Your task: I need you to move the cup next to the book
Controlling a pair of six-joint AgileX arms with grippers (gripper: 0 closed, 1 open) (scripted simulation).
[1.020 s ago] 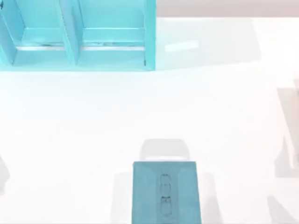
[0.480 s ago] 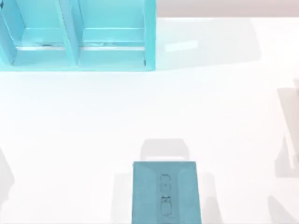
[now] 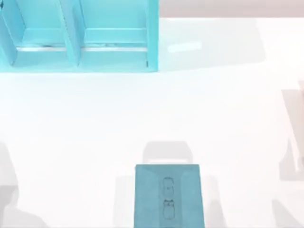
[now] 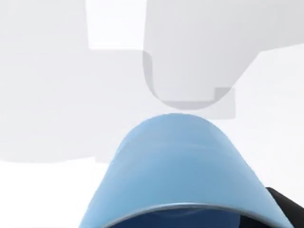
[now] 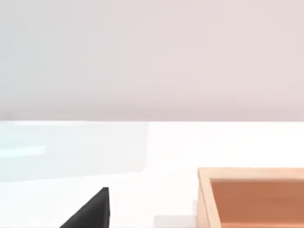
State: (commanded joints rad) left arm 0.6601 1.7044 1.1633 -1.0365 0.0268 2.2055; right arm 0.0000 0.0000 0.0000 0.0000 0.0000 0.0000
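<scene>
Cup (image 4: 183, 171) sits right under the left wrist camera, probably gripped though finger state can't be told; light, rigid, slick, best held at the rim; book (image 3: 168, 194) at tabletop's near edge.

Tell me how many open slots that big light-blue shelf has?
2 show: the light-blue shelf unit at the table's far left has a left compartment and a right compartment side by side. More may lie beyond the picture's edge.
</scene>
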